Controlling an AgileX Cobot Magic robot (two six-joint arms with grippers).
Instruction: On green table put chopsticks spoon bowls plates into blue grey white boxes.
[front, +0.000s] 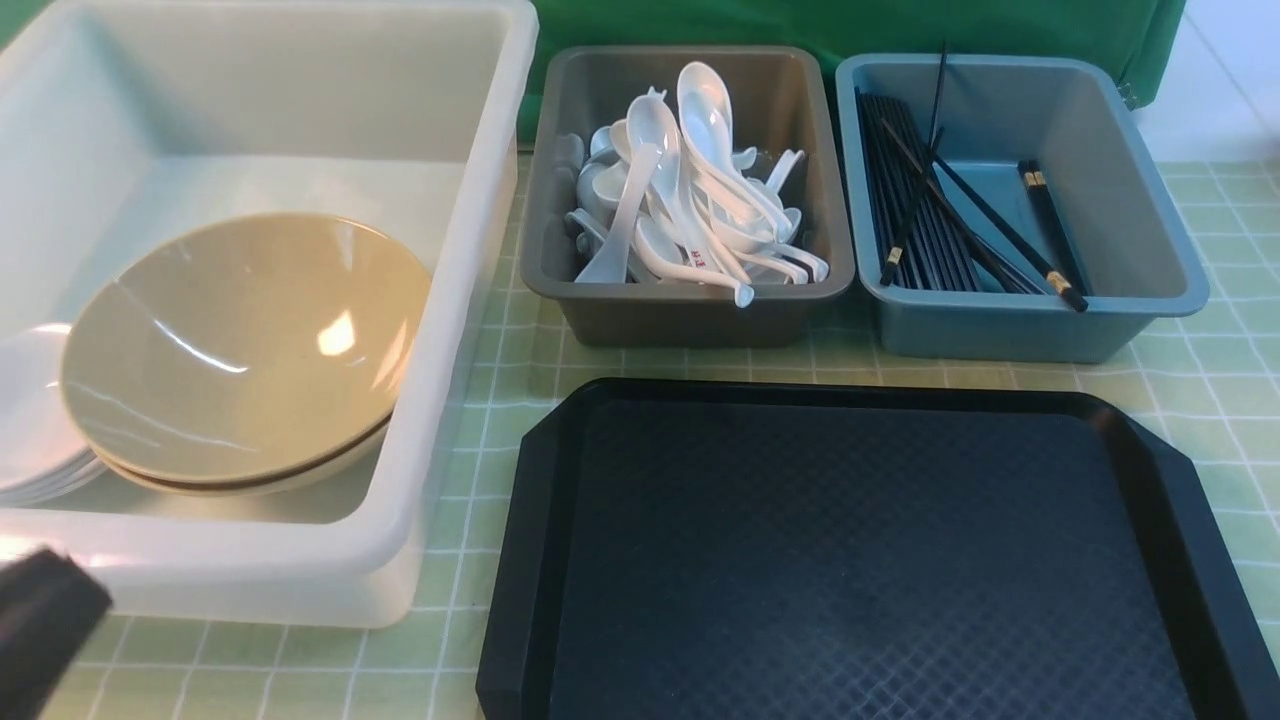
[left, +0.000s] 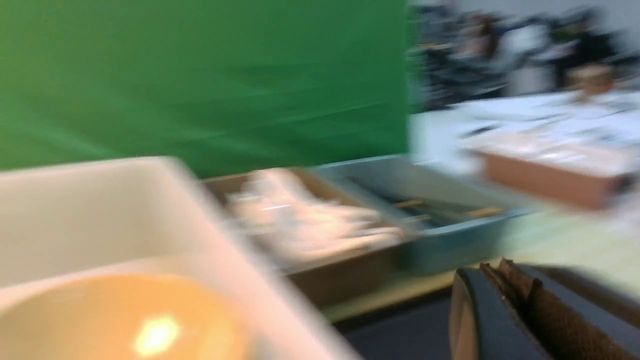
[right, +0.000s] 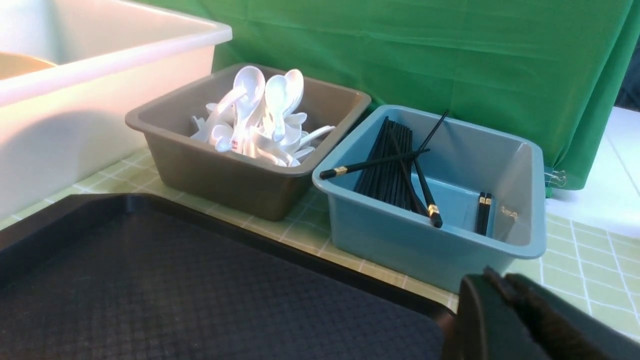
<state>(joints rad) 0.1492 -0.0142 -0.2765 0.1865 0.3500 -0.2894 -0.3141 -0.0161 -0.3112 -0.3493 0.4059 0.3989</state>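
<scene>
On the green table (front: 1200, 380) the three boxes sit in a row along the back. The big white box (front: 440, 330) on the left holds the stacked tan bowls (front: 240, 340), leaning, with white plates (front: 30, 430) tucked beside them at the left edge. The grey box (front: 690, 310) in the middle is heaped with white spoons (front: 680, 180), and the blue box (front: 1040, 320) on the right holds the black chopsticks (front: 920, 220), most lying flat along its left wall, a few crossed over them and one pair apart. In front lies the black tray (front: 850, 560), bare. The left gripper (left: 505, 280) has its jaws together, holding nothing; its own view is badly smeared, so little else reads there. The right gripper (right: 500, 285), well above the table, also looks closed and empty.
</scene>
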